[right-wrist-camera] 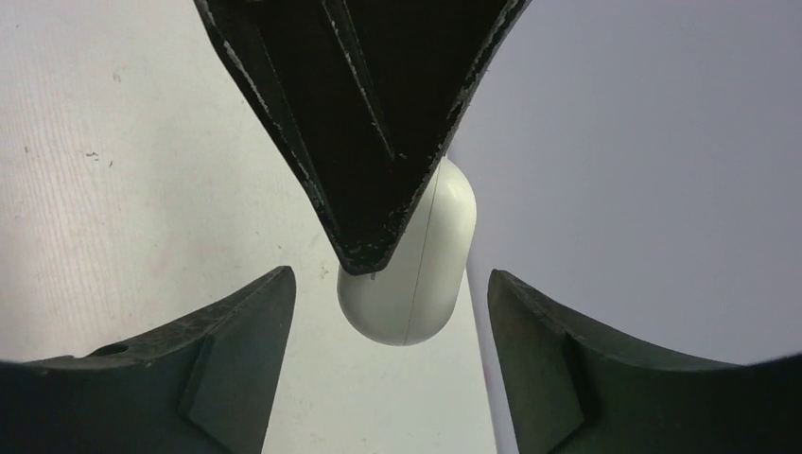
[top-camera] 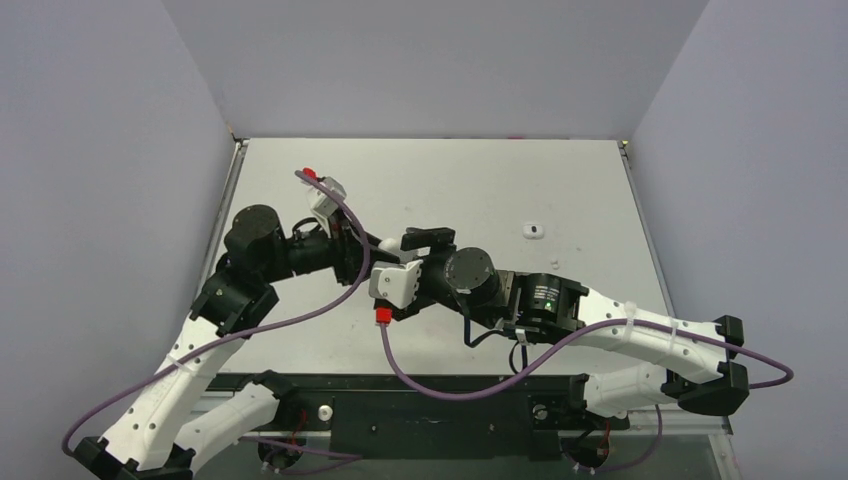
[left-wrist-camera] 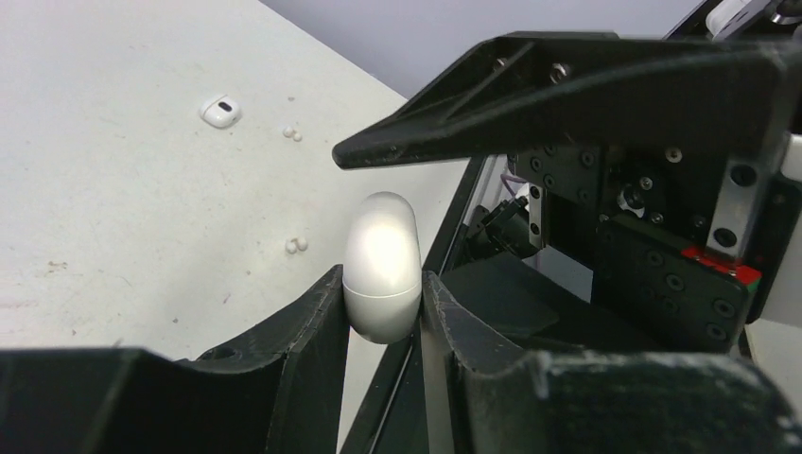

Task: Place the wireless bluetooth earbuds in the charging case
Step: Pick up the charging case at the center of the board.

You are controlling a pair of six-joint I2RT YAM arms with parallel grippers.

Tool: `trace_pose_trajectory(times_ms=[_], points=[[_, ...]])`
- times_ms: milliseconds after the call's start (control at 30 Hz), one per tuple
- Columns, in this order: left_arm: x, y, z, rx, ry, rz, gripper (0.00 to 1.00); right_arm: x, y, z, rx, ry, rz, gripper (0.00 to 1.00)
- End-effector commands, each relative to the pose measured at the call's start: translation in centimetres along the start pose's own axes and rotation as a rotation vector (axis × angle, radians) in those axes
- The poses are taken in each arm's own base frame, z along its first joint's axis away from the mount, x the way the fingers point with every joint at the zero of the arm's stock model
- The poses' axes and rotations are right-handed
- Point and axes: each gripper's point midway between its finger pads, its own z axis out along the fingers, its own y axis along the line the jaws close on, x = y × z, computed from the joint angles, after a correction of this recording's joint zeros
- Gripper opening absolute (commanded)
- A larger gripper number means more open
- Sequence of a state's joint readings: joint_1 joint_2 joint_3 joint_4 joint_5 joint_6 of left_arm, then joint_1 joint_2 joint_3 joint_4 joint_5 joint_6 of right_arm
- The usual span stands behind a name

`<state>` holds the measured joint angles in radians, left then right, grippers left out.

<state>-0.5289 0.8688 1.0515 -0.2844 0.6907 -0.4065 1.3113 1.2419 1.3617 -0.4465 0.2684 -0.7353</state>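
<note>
Left of the charging case point(left-wrist-camera: 382, 246), we list the left gripper point(left-wrist-camera: 381, 282). It is clenched on the case, one finger pressed to each side of its lower half.

Item, the case itself: glossy white and pebble-shaped, with the lid closed and the seam line visible. It is held off the table point(top-camera: 450, 180) with its rounded end pointing out past the left fingertips.

Right of the case, we list the right gripper point(right-wrist-camera: 390, 275), which faces the left one. Its jaws are spread wide, one to each side of the case and both apart from it.

Further right of the case, on the table, we list the wireless bluetooth earbuds point(left-wrist-camera: 297, 245). These are tiny white bits, one pair near the case and another pair farther off. Beyond them lies a small white oblong piece point(top-camera: 533, 231) with a dark slot.

Views compared:
- **Top camera:** shows both arms meeting at mid-table, and we can make out the case between the grippers.
- **Left wrist camera:** shows the grip, the scattered bits, and one right finger point(left-wrist-camera: 530, 104) passing above the case.
- **Right wrist camera:** shows the gaps between its own fingers and the case, with a left finger point(right-wrist-camera: 369, 113) covering part of the case.
</note>
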Motion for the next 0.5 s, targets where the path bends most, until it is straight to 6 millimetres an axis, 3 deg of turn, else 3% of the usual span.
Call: trace_pose_trajectory(times_ms=[0, 100, 167, 267, 367, 467], points=[[-2.1, -1.3, -0.9, 0.03, -0.09, 0.164, 0.0, -1.5, -1.4, -1.6, 0.039, -0.079, 0.113, 0.8], [-1.6, -1.1, -1.4, 0.031, -0.072, 0.299, 0.0, -1.9, -0.8, -3.1, -0.026, -0.153, 0.19, 0.95], [-1.2, -1.4, -1.9, 0.051, -0.054, 0.387, 0.0, -2.6, -0.3, -4.3, -0.093, -0.211, 0.249, 0.99], [-0.7, -2.0, -2.4, 0.096, -0.032, 0.504, 0.0, -2.8, -1.0, -5.8, -0.153, -0.272, 0.37, 1.0], [0.0, -3.2, -2.9, 0.168, -0.015, 0.563, 0.0, -4.4, -1.8, -7.7, -0.239, -0.37, 0.506, 1.0], [-0.1, -4.0, -3.2, 0.203, -0.02, 0.586, 0.0, -5.0, -2.3, -7.7, -0.273, -0.378, 0.578, 1.0]])
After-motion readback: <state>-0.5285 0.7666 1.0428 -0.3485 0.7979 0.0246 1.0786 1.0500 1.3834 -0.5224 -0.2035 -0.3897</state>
